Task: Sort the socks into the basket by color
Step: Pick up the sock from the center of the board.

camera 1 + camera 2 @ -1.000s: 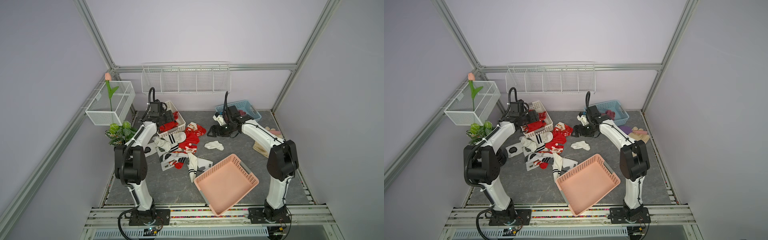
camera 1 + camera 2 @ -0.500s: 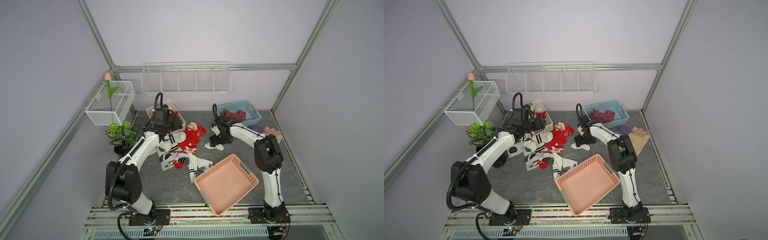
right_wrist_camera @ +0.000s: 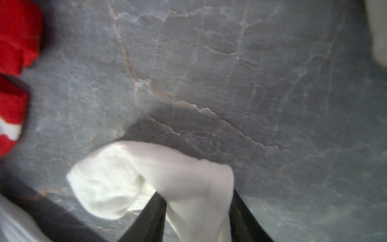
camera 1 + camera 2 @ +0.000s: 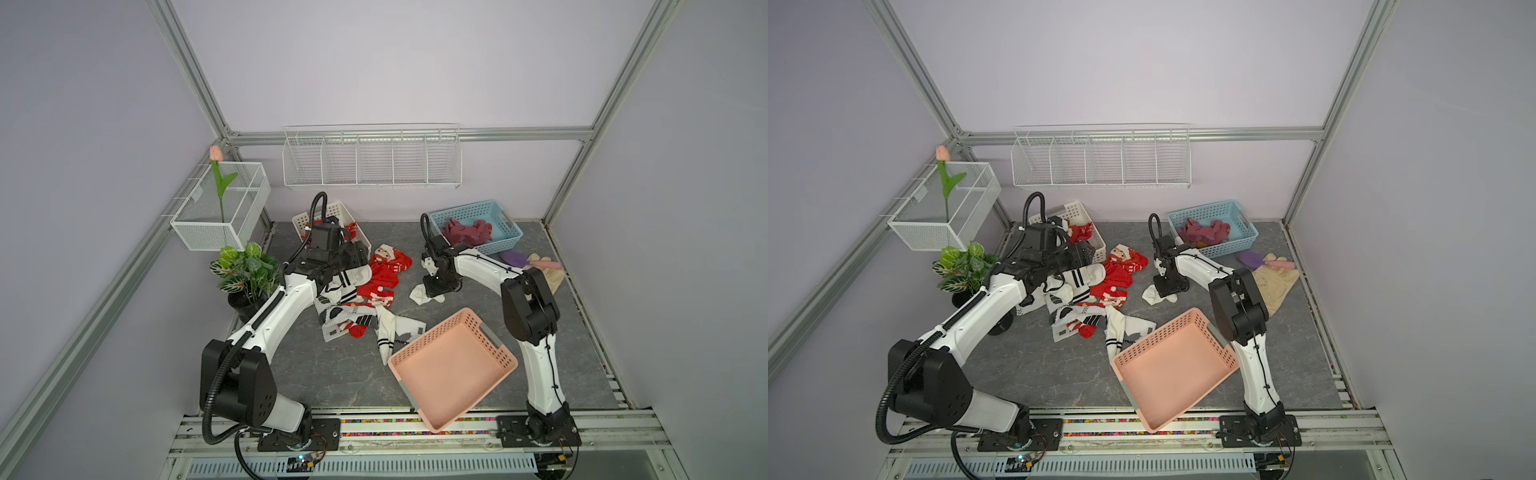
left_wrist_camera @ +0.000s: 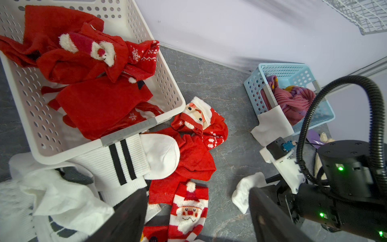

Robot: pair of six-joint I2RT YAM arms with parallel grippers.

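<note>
Reds, whites and purples on veined grey.
The white basket (image 5: 167, 92) at far left holds red socks (image 5: 100, 104) with white snowflakes. The blue basket (image 4: 494, 247) at far right holds purple-maroon socks (image 4: 465, 232), and the near basket (image 4: 453, 370) is pink. Between them lie a Santa sock (image 5: 188, 211) striped red and white, a striped sock (image 5: 123, 161) in white with two black bands, and a plain white sock (image 3: 157, 178). The tabletop (image 3: 251, 83) is grey with pale veins, and the gloves (image 4: 1273, 282) are beige.

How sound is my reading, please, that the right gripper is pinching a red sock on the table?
Only the colour is wrong: the right wrist view shows the right gripper pinching a white sock on the table.
</note>
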